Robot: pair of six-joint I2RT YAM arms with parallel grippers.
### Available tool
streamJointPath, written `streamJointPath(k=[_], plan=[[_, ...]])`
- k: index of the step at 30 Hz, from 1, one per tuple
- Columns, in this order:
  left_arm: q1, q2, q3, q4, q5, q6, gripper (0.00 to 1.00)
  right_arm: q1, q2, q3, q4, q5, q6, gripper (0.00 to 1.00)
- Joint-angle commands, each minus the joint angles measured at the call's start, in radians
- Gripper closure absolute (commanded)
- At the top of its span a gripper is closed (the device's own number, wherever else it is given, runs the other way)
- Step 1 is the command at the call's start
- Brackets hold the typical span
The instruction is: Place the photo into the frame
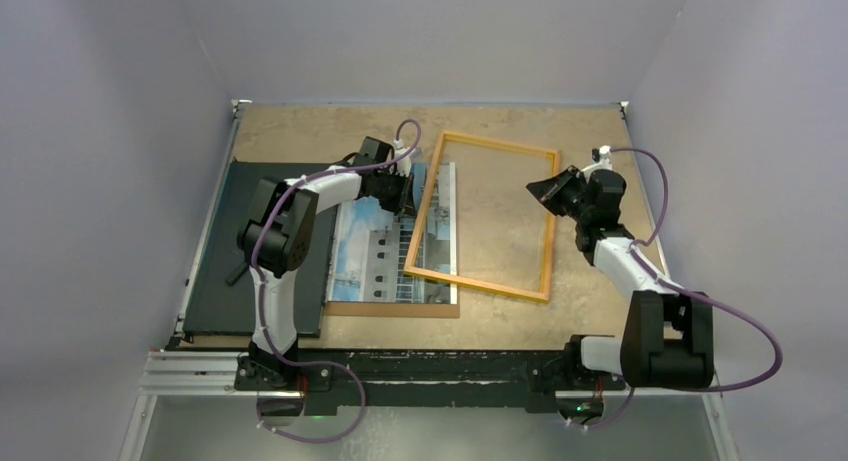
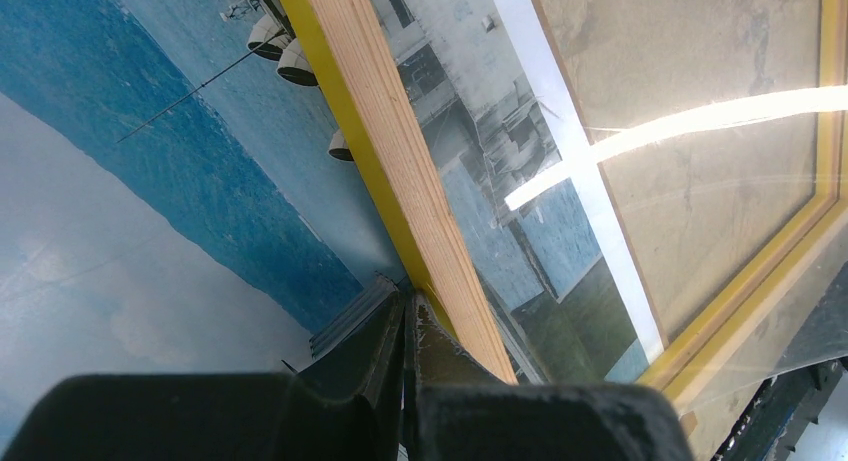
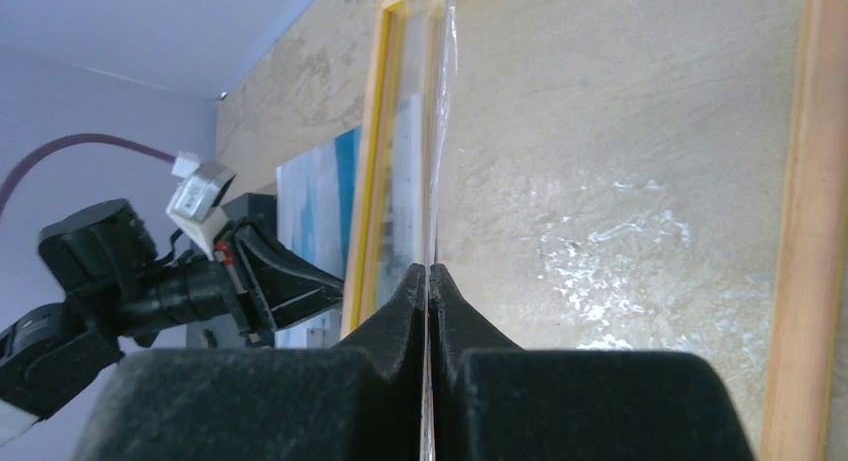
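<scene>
A black board (image 1: 222, 271) lies left on the tan table (image 1: 320, 131); a brown backing board (image 1: 392, 309) just beside it.

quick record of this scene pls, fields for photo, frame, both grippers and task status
photo: large rectangular building-and-sky print, flat on brown backing board
frame: thin yellow-orange rectangular frame, askew, left bar overlapping the print
left gripper: shut, tips at frame's left bar
right gripper: shut on clear thin pane
status: print not yet in frame
</scene>
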Motion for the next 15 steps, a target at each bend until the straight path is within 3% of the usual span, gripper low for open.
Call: streamJointPath(k=[1, 15], plan=[[-0.023, -0.029, 0.014, 0.035, 0.046, -0.012, 1.00, 0.019, 0.032, -0.016, -0.042, 0.029, -0.050, 1.00], [-0.023, -0.034, 0.019, 0.032, 0.049, -0.008, 1.00, 0.019, 0.102, 0.000, -0.074, 0.078, -0.113, 1.00]])
